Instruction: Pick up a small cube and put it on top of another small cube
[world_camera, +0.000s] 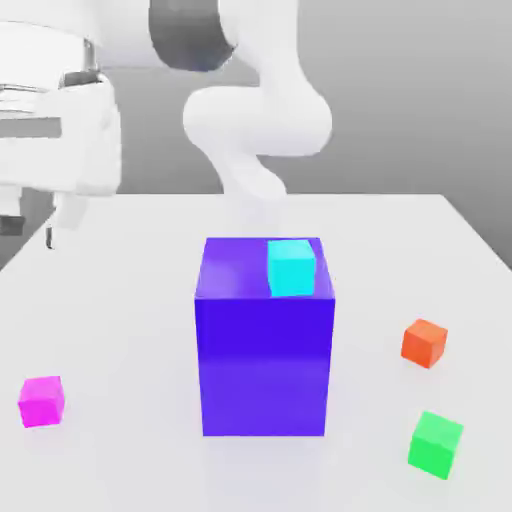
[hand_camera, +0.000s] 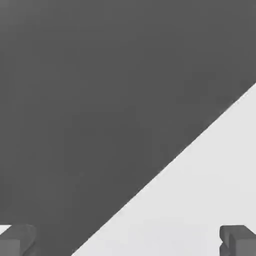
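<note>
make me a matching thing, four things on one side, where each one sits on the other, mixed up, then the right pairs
Things
1. small magenta cube
2. small cyan cube
3. small bright green cube
4. two-finger robot tool

Places or states
A. on top of the large blue block
B. open, above the table
C. on the table, nearest the exterior view's left edge
D. on the table, toward the exterior view's right

Right pairs
1-C, 2-A, 3-D, 4-B
</note>
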